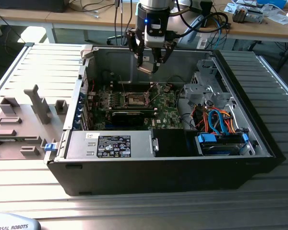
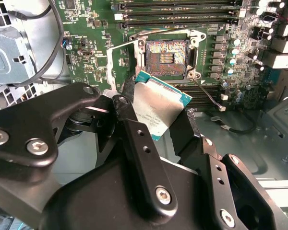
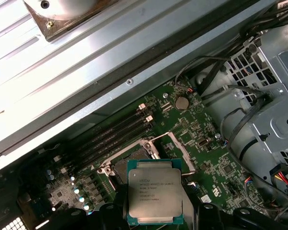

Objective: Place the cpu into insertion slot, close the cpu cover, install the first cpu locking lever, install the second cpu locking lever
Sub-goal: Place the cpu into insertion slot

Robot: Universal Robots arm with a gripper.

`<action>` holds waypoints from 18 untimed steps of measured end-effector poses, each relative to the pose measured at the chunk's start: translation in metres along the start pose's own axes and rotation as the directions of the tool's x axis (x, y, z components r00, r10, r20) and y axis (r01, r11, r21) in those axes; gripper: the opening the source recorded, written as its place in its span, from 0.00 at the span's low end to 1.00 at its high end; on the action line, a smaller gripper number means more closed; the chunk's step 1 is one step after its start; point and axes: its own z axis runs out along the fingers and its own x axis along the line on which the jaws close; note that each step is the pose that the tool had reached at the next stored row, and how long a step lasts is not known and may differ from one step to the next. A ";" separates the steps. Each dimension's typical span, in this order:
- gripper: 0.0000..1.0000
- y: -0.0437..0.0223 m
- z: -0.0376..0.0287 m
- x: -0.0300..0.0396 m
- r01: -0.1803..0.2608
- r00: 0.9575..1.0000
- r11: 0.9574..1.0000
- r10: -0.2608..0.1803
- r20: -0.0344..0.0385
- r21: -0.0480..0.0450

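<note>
Tool (image 1: 148,67) clamped on cpu (image 3: 155,196), insertion slot (image 3: 128,166) half hidden behind it; in exterior view hung at slot's 12 o'clock, black bar (image 1: 127,115) at 6.

the cpu (image 3: 155,191) has a smooth, dull-silver metal top.

Exterior view wide; both wrist views near motherboard (image 2: 93,48).
</note>
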 end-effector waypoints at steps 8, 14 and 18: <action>0.54 0.0000 0.0000 0.0000 -0.005 1.000 1.000 0.005 0.000 0.000; 0.54 0.0000 0.0000 0.0000 -0.008 1.000 1.000 0.008 0.001 0.000; 0.54 0.0000 0.0000 0.0000 -0.010 1.000 1.000 0.010 0.001 0.001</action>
